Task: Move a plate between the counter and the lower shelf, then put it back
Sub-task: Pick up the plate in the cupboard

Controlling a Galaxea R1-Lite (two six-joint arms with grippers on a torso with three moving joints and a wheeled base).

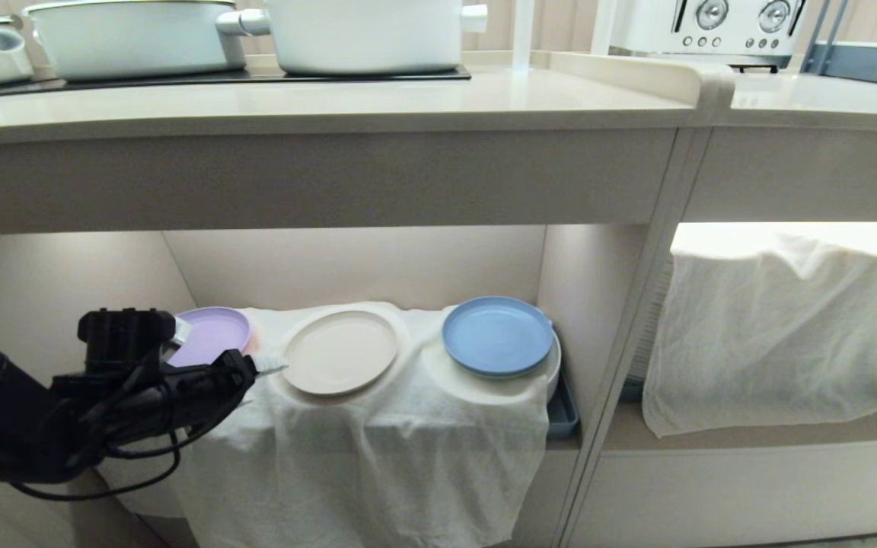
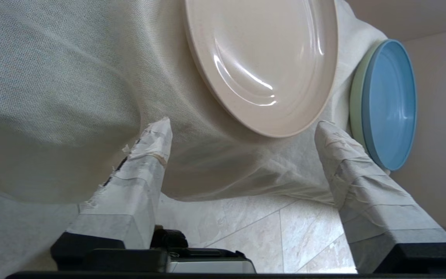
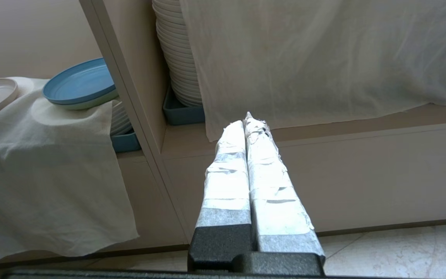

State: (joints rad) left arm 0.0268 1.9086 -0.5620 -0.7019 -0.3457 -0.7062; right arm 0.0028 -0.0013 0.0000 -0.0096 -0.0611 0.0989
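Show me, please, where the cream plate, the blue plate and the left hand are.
cream plate (image 1: 340, 352), head view, centre of its face.
blue plate (image 1: 497, 335), head view, centre of its face.
left hand (image 2: 242, 130), left wrist view, midway between its open fingertips.

On the lower shelf (image 1: 202, 266), the plate (image 1: 340, 352) sits mid-cloth between the lilac plate (image 1: 212, 335) near the left wall and the blue plate (image 1: 497, 336) by the right wall, with open air above and in front, where the left gripper (image 2: 242, 135) hangs, fingers (image 2: 151, 155) spread.
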